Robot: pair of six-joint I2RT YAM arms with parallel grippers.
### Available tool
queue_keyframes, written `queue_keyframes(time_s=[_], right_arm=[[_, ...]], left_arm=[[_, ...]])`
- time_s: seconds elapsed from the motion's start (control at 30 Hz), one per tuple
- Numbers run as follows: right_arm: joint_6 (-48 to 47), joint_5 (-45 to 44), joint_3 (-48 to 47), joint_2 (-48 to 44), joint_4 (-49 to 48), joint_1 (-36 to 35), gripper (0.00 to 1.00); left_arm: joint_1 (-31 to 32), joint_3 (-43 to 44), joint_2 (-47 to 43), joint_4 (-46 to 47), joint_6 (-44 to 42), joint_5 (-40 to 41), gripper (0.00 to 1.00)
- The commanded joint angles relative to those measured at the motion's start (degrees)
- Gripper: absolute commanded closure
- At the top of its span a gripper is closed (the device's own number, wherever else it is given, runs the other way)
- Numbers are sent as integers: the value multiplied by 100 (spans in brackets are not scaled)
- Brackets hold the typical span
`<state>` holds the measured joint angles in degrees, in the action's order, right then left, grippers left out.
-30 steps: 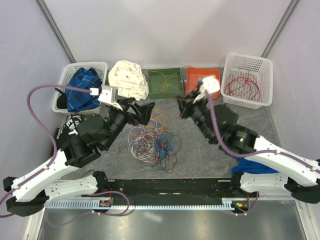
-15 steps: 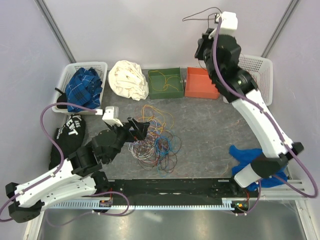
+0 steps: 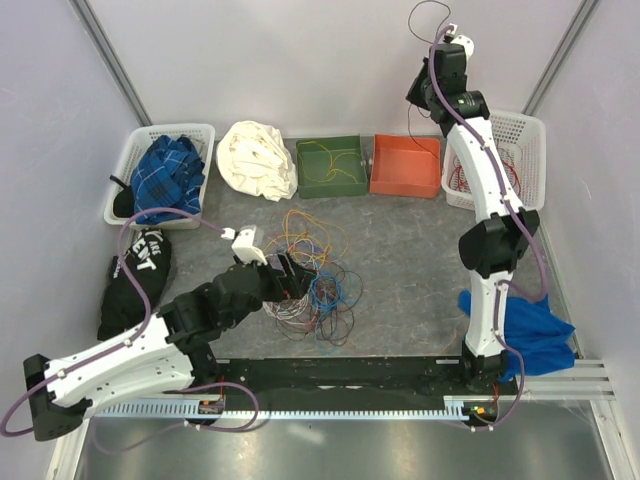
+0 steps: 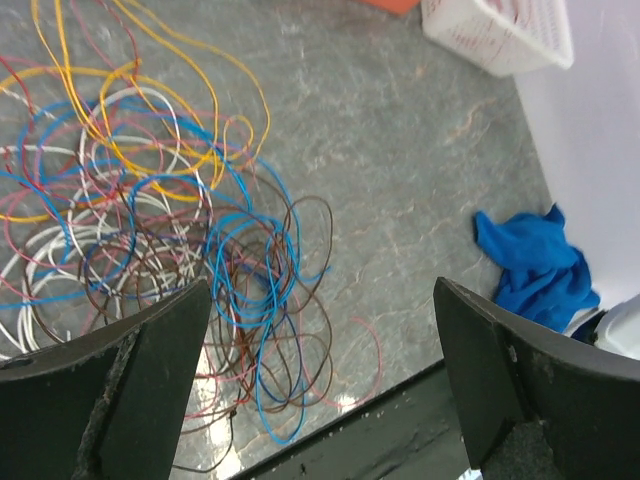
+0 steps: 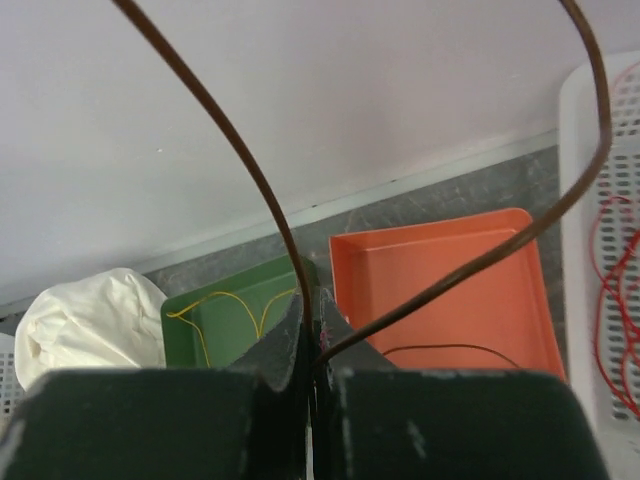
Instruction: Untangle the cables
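Observation:
The cables (image 3: 312, 285) lie as a loose tangle of blue, brown, yellow, white and pink loops on the grey table, also in the left wrist view (image 4: 170, 230). My left gripper (image 3: 292, 270) hangs open well above the tangle's left side with nothing between its fingers (image 4: 320, 330). My right gripper (image 3: 422, 85) is raised high at the back, above the orange tray (image 3: 405, 168). It is shut on a brown cable (image 5: 240, 150) that arcs up from the jaws in a loop (image 3: 428, 12). The right gripper (image 5: 312, 315) pinches this cable at the fingertips.
A green tray (image 3: 330, 168) holds a yellow cable. The white basket (image 3: 497, 125) at back right holds red cables. A white cloth (image 3: 257, 160), a basket with a blue plaid cloth (image 3: 165, 175), a black bag (image 3: 135, 275) and a blue cloth (image 3: 530, 325) lie around the edges.
My right arm has swung across and a little down to above the orange tray, carrying the brown cable. My left gripper has come down over the tangle, staying open.

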<state>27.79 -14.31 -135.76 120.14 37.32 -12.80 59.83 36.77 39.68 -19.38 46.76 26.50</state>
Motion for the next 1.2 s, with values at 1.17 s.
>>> queue_keyframes(time_s=[1.17], right_arm=[[543, 1053, -28, 791, -1025, -109, 100]], left_arm=[[-95, -83, 1279, 619, 44, -488, 0]])
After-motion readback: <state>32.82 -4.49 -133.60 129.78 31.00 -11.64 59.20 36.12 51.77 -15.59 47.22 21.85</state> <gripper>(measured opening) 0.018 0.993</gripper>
